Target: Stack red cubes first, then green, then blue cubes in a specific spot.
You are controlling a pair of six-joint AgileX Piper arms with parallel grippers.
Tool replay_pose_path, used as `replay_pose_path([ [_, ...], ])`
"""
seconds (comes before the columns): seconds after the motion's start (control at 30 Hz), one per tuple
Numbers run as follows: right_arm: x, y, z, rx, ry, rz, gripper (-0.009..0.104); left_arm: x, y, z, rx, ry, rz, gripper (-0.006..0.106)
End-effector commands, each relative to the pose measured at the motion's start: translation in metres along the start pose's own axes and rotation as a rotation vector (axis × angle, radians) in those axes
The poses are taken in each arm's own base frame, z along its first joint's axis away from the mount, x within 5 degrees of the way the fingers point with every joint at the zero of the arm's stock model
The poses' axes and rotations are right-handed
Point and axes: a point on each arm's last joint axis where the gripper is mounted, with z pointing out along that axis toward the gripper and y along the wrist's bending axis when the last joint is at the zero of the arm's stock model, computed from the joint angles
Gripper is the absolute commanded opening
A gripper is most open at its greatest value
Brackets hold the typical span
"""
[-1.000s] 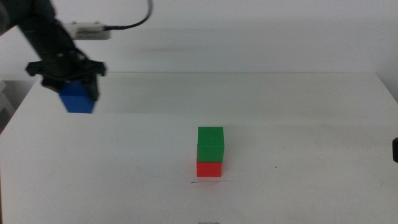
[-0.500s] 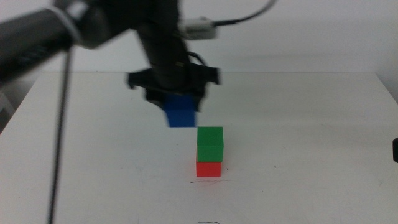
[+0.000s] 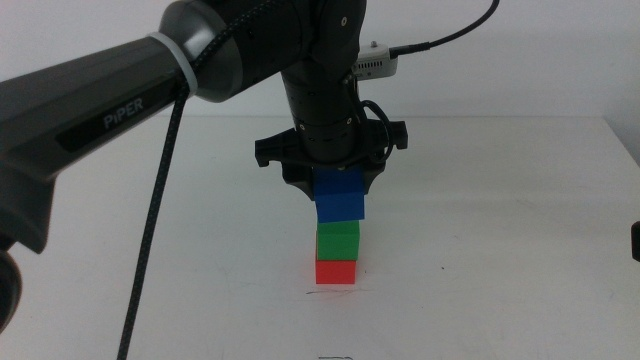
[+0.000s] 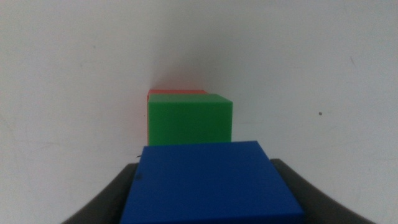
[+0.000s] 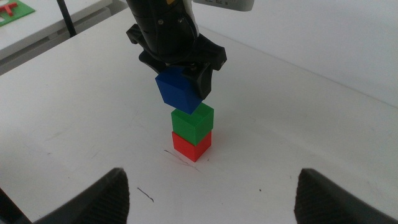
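Note:
The green cube [image 3: 338, 240] sits on the red cube [image 3: 336, 271], whose base meets the thin pencil line of the spot [image 3: 335, 292]. My left gripper [image 3: 338, 188] is shut on the blue cube [image 3: 341, 206] and holds it right over the green one, slightly tilted. I cannot tell whether the two touch. In the left wrist view the blue cube [image 4: 211, 183] fills the foreground, with the green cube [image 4: 189, 121] and a sliver of the red cube [image 4: 177, 92] beyond. The right wrist view shows blue cube [image 5: 180, 88], green cube [image 5: 193, 121] and red cube [image 5: 191, 144]. My right gripper [image 5: 211, 205] waits open.
The left arm's long dark body and cable [image 3: 150, 250] cross the left half of the table. A dark sliver of the right gripper [image 3: 636, 240] shows at the right edge. A tiny dark speck [image 3: 445, 268] lies right of the stack, and a second short mark [image 5: 145, 195] in front.
The left arm has swung from the far left to the middle, carrying the blue cube over the green-on-red stack and raising it a little, close to the green top.

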Motion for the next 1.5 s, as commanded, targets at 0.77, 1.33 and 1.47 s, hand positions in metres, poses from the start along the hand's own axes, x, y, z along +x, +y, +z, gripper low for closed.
replay_pose_path([
  [0.77,-0.012,-0.002,-0.002,0.02,-0.084,-0.008,0.068,-0.003,-0.003,0.0,-0.012,-0.012,0.005,0.002],
  [1.33,-0.012,-0.002,-0.002,0.02,-0.084,-0.008,0.068,-0.008,-0.007,0.004,0.015,-0.052,0.03,0.002],
  [1.47,-0.012,-0.002,-0.002,0.02,-0.084,-0.008,0.068,-0.009,-0.007,0.004,0.024,-0.066,0.03,0.002],
])
